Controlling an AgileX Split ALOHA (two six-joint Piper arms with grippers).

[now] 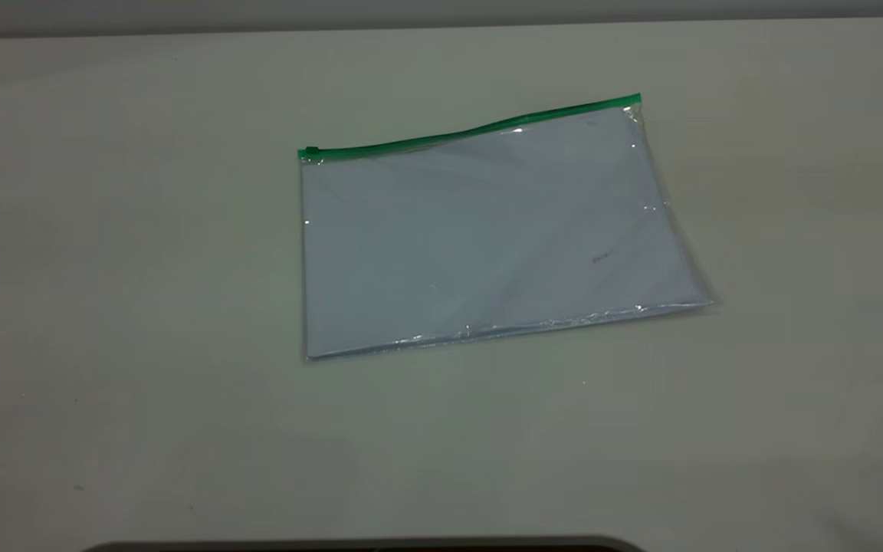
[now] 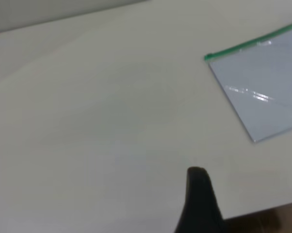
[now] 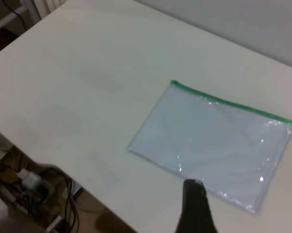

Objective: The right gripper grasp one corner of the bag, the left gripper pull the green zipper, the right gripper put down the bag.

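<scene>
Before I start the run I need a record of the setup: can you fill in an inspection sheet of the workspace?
Surface: pale matte table, bare apart from the pouch.
Job's things: flat clear plastic bag with white sheets inside, lying flat; thin green zipper along its far edge, slider tab at that edge's left end.
Clutter: nothing seen.
Grippers: left gripper and right gripper show one dark tip each, clear of the bag.
Cables: tangled wires below the table edge.
Surroundings: plain wall behind.

Left end effector: black, blunt rounded tip. Right end effector: black, tapered, w/ dark tip.
</scene>
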